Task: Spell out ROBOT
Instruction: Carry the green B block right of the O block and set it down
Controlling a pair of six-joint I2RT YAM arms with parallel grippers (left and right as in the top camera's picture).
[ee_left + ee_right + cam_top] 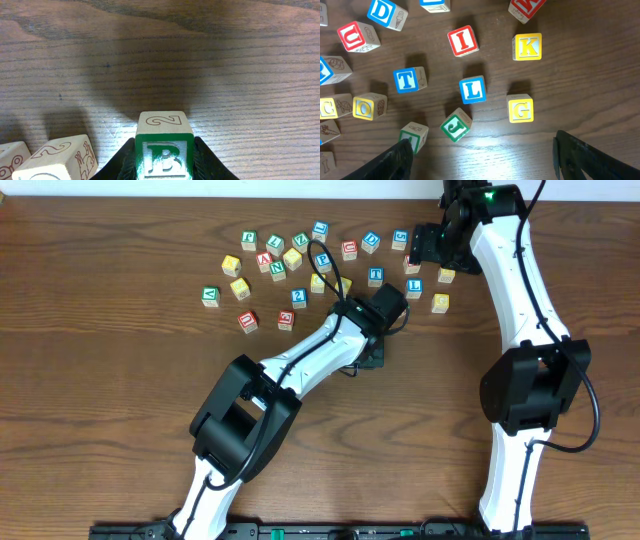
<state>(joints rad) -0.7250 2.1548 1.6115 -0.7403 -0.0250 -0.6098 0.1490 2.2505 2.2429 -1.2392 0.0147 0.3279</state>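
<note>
My left gripper [164, 152] is shut on the green-framed B cube [164, 159], which has a 2 on a side face; bare table lies ahead of it. In the overhead view the left gripper [391, 303] sits just below the cube cluster, and the B cube is hidden there. My right gripper [418, 245] is open and empty, high over the cluster's right side. Off to the left in its view I see the blue-framed T cube [410, 79] and a yellow O cube [370, 106]. The T cube [376, 276] also shows from overhead. I cannot read an R.
Around the T lie L [472, 89], J [456, 125], G [520, 109], K [527, 46], I [463, 40], U [358, 36] and D [387, 12] cubes. A green cube [414, 135] appears beside the right gripper's left finger. Two pale cubes [59, 160] lie left of the B cube.
</note>
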